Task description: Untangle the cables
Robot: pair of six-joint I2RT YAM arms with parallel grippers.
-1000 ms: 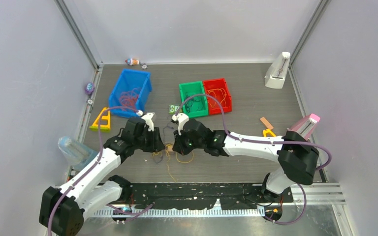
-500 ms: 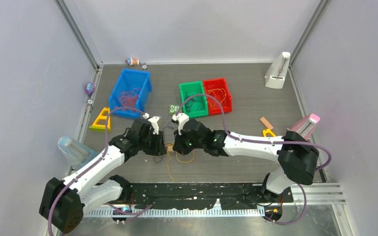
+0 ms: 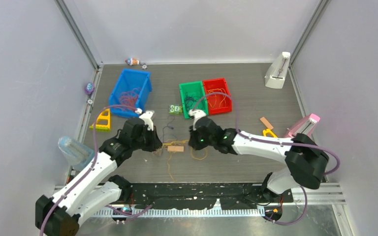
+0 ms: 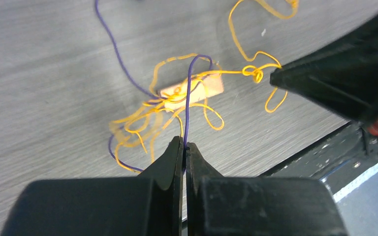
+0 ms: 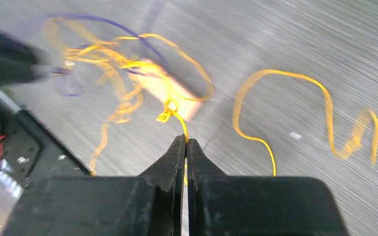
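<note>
— Two claws, both clenched: my left gripper (image 4: pixel 184 143) pinches one purple cable (image 4: pixel 187 103), my right gripper (image 5: pixel 185 140) one yellow cable (image 5: pixel 169 109).
— Where?
— Tangle (image 4: pixel 142 120) at centre, near side; only wrist views show the pinches.

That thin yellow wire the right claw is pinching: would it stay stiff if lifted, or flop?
Likely floppy and light: the yellow cable lies in loose curls. It would probably drag the small tan block along, since its strands wind over it with the purple cable. Being so thin, it might slip from the shut right gripper.
</note>
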